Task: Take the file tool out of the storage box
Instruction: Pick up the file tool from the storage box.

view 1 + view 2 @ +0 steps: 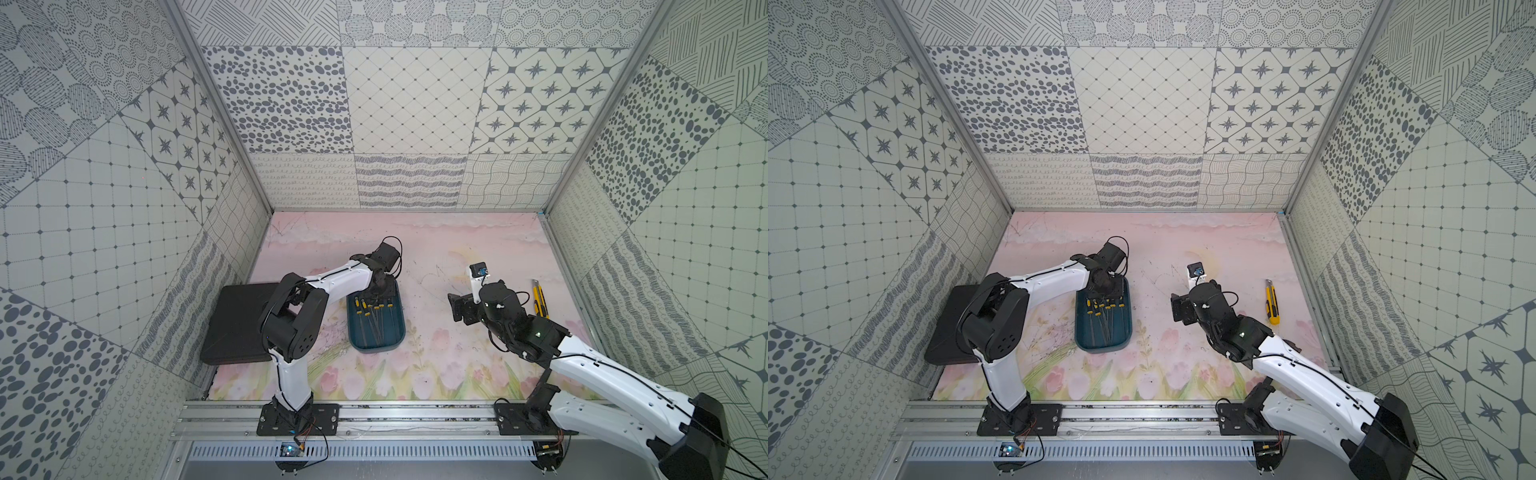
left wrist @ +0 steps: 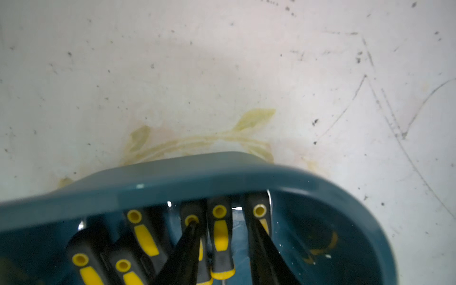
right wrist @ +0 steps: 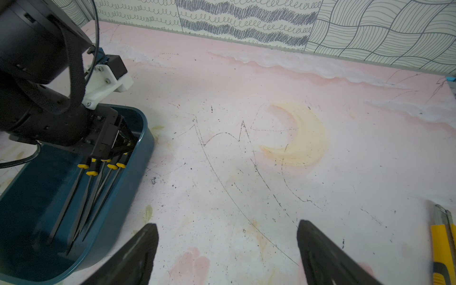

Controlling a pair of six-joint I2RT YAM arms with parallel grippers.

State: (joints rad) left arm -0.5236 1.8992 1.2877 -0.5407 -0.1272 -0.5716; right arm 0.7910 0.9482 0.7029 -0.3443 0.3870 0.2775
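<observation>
A shallow dark teal storage box [image 1: 376, 332] sits on a pink mat [image 1: 424, 257] printed with tulips, a little left of the middle, and shows plainly in both top views [image 1: 1104, 334]. Inside it several slim files [image 3: 81, 197] lie side by side, their black and yellow handles at the far end of the box and their thin dark blades running toward the near end. The left arm reaches over the box, and the left gripper [image 1: 376, 297] points down into that far end, right on top of the handles. In the left wrist view its two black fingers [image 2: 182, 254] stand drawn in on either side of one file tool [image 2: 220, 237], which lies in the box among the others. Whether the fingers are actually pinching the handle cannot be made out. The right gripper [image 3: 227, 224] hangs over bare mat to the right of the box, well apart from it, with its jaws spread wide. A yellow utility knife [image 1: 539, 301] lies near the mat's right edge. A flat black case [image 1: 232, 328] lies at the left edge, beside the left arm.
</observation>
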